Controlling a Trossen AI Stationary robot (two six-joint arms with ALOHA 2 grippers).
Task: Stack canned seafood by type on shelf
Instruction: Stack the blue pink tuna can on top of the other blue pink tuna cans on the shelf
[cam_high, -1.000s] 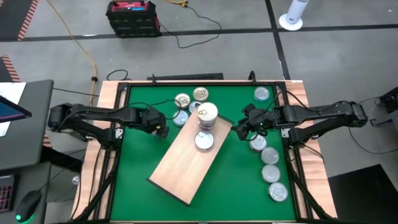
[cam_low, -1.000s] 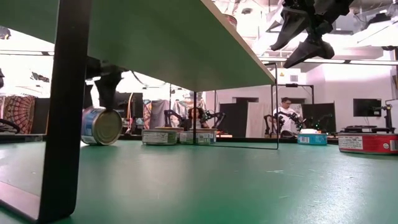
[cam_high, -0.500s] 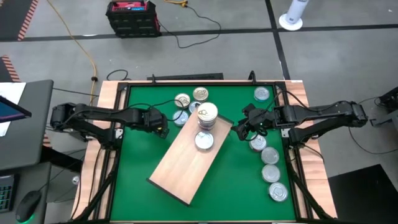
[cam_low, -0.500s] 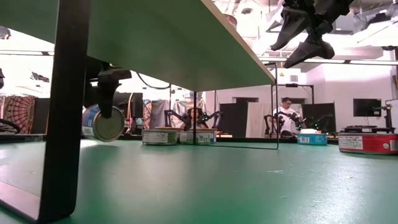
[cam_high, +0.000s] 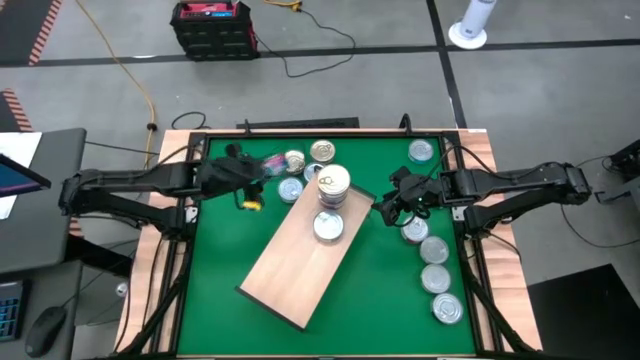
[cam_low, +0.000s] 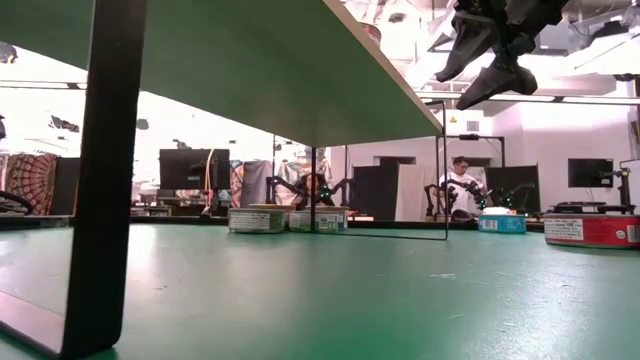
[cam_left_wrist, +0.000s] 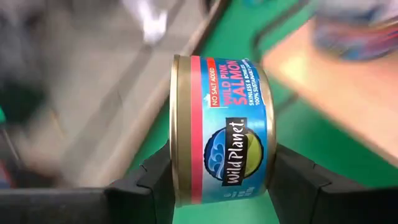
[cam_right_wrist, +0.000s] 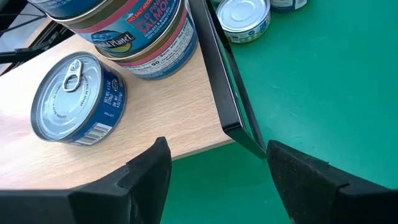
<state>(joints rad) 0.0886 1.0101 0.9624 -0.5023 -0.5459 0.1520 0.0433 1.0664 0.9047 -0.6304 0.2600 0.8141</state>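
The left gripper (cam_left_wrist: 221, 186) is clamping a salmon tin (cam_left_wrist: 219, 129) above the table's far left, while the right gripper (cam_right_wrist: 214, 165) is hovering wide beside the shelf (cam_high: 300, 258).

Grey floor (cam_high: 380, 90) with yellow cable (cam_high: 120, 60); red-and-black crate (cam_high: 213, 28); dark monitors (cam_low: 185, 168) behind.

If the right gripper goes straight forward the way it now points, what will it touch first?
Probably the shelf: its corner lies just ahead of the open right gripper. Beyond it on the board stand a single blue tin and the salmon stack. Depth is uncertain.
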